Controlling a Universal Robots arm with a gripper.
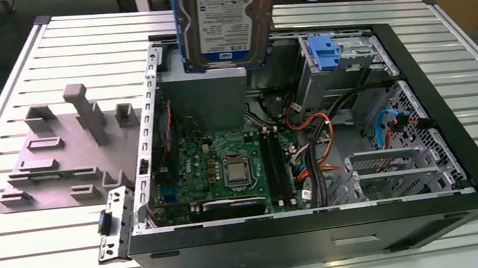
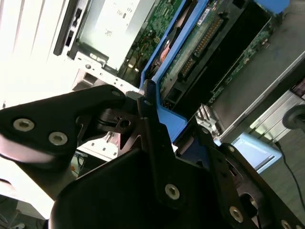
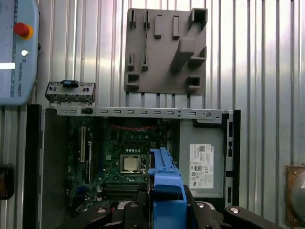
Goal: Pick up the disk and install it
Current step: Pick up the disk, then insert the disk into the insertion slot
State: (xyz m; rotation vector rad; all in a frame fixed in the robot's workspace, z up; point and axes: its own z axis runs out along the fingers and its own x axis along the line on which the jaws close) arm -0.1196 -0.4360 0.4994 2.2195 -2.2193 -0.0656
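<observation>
Contact is firm: the black gripper (image 2: 176,131) is pinching the disk (image 2: 205,43), a flat silver hard drive with a blue-and-white label and a blue plastic carrier frame, by one end of that frame, with a finger on either side. In the exterior view the disk (image 1: 228,20) hangs upright, label facing the camera, raised above the open black computer case (image 1: 440,151), which lies on its side on the ribbed silver metal tabletop (image 1: 38,265). The disk's lower edge stands over the grey metal box with a white sticker (image 1: 207,93) inside the case. How much gap lies between the two cannot be told. In the first wrist view the disk (image 3: 165,183) is seen edge-on over the case's green circuit board (image 3: 119,157), just beside the grey box. The case has no cover, so its whole interior lies open from above. A small blue plastic clip (image 1: 324,53) sits on the metal drive cage in the case's corner, beside the grey box. Orange and black cables (image 1: 310,126) run between the cage and the circuit board. Outside the case, near its slotted metal wall, a grey moulded plate with upright posts (image 1: 61,154) rests on the tabletop.
</observation>
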